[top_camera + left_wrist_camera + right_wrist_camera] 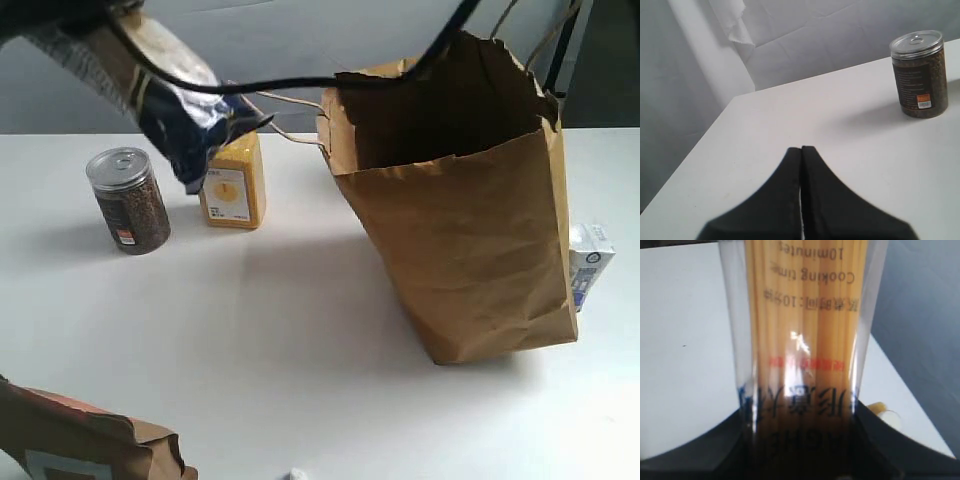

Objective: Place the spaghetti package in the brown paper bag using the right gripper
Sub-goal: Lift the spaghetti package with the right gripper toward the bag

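Note:
The spaghetti package (pixel 180 90) hangs tilted in the air at the upper left, its dark navy end pointing down over the yellow pack. In the right wrist view the spaghetti package (pixel 800 355) fills the middle, and my right gripper (pixel 800 437) is shut on it, with a black finger (pixel 695 450) on either side. In the exterior view that gripper is mostly cut off at the top left corner. The brown paper bag (pixel 470 220) stands upright and open on the right, well apart from the package. My left gripper (pixel 801 150) is shut on nothing, well above the white table.
A clear can with a silver lid (pixel 128 200) (pixel 919 75) and a yellow pack (pixel 233 185) stand at the back left. A white and blue carton (pixel 590 262) stands behind the bag's right side. A brown-and-orange pouch (pixel 80 440) lies at the front left. A black cable (pixel 300 85) crosses above.

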Available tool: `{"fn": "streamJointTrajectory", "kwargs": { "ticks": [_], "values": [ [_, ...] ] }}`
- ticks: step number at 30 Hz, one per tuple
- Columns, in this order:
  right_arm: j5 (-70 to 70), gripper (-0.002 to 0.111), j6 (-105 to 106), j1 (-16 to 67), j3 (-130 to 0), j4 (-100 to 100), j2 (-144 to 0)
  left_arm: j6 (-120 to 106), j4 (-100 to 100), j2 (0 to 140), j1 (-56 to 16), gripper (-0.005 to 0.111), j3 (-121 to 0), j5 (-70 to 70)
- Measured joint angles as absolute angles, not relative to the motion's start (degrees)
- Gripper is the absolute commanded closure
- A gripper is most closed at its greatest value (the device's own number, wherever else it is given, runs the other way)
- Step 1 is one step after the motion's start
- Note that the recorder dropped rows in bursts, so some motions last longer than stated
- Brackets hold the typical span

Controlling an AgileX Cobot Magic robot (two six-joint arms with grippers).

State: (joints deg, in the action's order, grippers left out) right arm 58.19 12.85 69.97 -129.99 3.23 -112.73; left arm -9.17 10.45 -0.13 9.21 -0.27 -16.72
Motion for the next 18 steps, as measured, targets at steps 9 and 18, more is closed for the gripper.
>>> {"fn": "streamJointTrajectory", "kwargs": {
  "ticks": [9,18],
  "values": [
    [58.5,0.108,7.4,70.6,-130.0,18.6,-106.4,-9.2,10.4,-0.1,9.2,0.107,-0.3,-16.7],
    [61.6,0.108,6.0,68.8,-124.2,27.1,-105.2,-9.2,10.4,-0.1,9.2,0.107,-0.3,-16.7]
  ]
}}
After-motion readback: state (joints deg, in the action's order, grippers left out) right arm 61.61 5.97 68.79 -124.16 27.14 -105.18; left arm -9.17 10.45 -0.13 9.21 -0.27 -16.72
